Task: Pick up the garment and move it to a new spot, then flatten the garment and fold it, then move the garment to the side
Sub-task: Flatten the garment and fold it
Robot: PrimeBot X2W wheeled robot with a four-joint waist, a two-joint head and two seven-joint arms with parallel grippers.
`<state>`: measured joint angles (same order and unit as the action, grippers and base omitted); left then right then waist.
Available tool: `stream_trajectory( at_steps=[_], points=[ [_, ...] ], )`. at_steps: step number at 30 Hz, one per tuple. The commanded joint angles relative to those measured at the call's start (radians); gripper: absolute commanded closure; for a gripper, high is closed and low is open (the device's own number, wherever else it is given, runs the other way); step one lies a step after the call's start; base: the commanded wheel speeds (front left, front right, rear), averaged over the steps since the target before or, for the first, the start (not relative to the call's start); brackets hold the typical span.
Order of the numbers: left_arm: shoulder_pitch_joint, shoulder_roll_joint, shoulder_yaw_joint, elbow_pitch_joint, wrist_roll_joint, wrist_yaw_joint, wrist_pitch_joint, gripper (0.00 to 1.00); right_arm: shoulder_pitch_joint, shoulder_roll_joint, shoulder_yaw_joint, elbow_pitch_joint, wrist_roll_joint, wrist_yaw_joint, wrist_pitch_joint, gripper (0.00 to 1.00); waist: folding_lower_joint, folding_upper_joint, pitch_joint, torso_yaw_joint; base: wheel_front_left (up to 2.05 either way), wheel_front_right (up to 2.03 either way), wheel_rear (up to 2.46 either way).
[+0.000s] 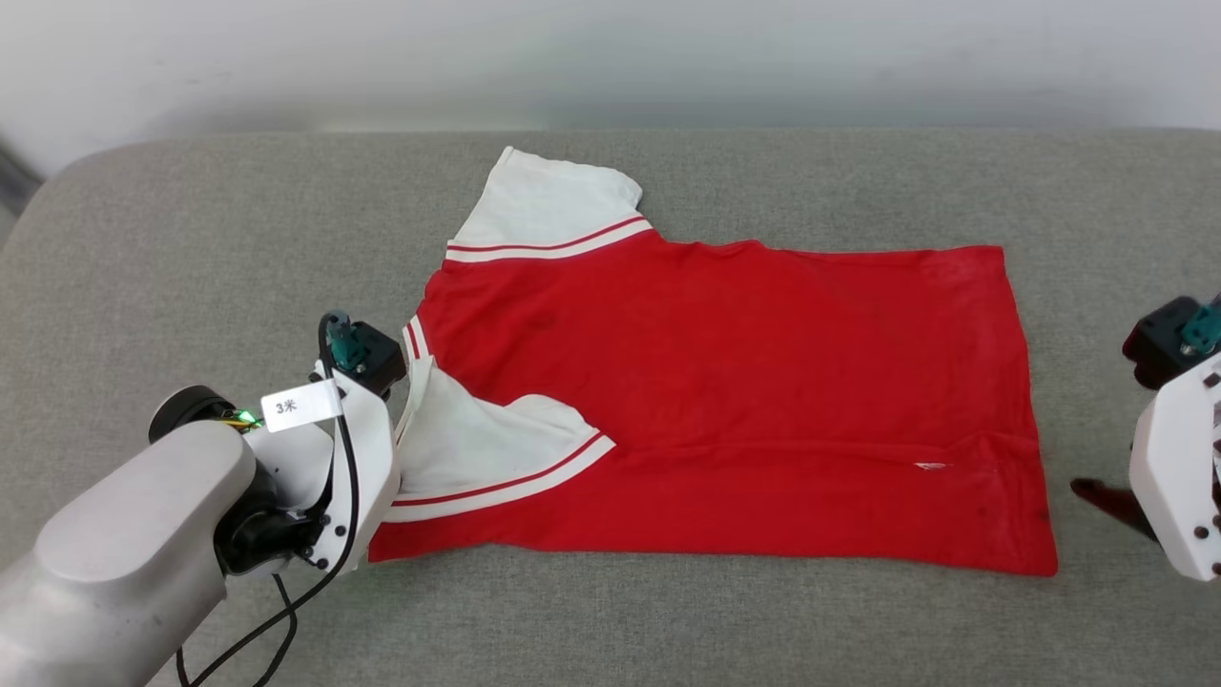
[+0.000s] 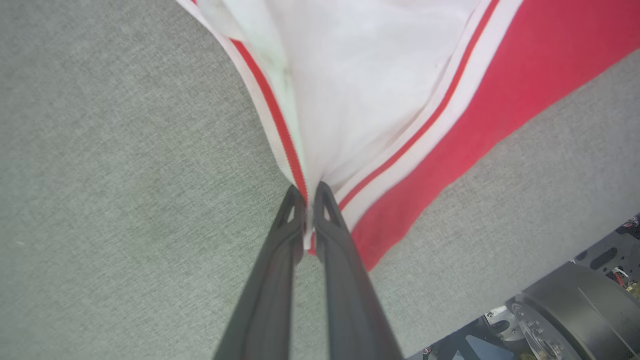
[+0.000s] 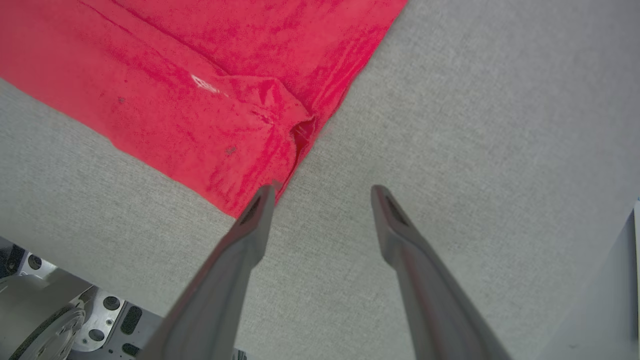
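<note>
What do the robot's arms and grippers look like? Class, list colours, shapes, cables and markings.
Left arm: pale grey forearm, white wrist housing, black cable, teal plug, green light, white tag printed "3米". Right arm: white housing with dark screws, teal plug. Left gripper and right gripper: two long, dark, tapering fingers with slotted tips.

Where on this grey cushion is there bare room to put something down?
Bare grey cushion lies far left of the T-shirt, along the back edge behind it, and in a narrow strip at the front. The T-shirt covers the middle; the left gripper pinches its near sleeve, and the open right gripper crowds its right edge.
</note>
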<state>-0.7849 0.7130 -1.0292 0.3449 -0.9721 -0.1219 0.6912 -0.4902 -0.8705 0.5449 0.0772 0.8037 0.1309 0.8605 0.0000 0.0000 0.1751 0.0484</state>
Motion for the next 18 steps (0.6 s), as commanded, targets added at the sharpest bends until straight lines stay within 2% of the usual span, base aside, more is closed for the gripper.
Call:
stream_trajectory(
  at_steps=[1, 5, 9, 12, 16, 18],
  points=[
    [-0.011, 0.0, 0.002, -0.007, 0.003, 0.006, -0.006, 1.0, -0.005, 0.008, 0.008, 0.017, 0.007, 0.0, 0.02, 0.0, 0.0, 0.0, 0.011, 0.007, 0.0, 0.0, 0.0],
    [-0.017, -0.013, 0.0, -0.021, 0.009, 0.006, -0.015, 1.0, 0.027, 0.052, 0.026, 0.091, 0.012, 0.0, 0.037, 0.0, 0.0, 0.0, 0.038, 0.02, 0.0, 0.0, 0.0],
    [-0.021, -0.019, -0.006, -0.027, 0.016, 0.004, -0.023, 1.0, 0.061, 0.12, 0.042, 0.179, 0.014, 0.0, -0.007, 0.0, 0.0, 0.0, 0.06, 0.03, 0.0, 0.0, 0.0],
    [-0.019, -0.023, -0.008, -0.027, 0.017, 0.003, -0.028, 1.0, 0.106, 0.177, 0.096, 0.232, 0.015, 0.001, -0.032, 0.0, 0.0, 0.0, 0.068, 0.034, 0.0, 0.0, 0.0],
    [-0.001, -0.02, -0.01, -0.016, 0.005, 0.002, -0.036, 1.0, 0.116, 0.21, 0.145, 0.273, 0.035, 0.002, -0.077, 0.0, 0.0, 0.0, 0.066, 0.03, 0.0, 0.0, 0.0],
    [0.007, -0.014, -0.007, -0.007, 0.0, 0.001, -0.044, 1.0, 0.09, 0.203, 0.147, 0.274, 0.04, 0.002, -0.12, 0.99, 0.0, 0.0, 0.055, 0.026, 0.0, 0.0, 0.0]
  ],
)
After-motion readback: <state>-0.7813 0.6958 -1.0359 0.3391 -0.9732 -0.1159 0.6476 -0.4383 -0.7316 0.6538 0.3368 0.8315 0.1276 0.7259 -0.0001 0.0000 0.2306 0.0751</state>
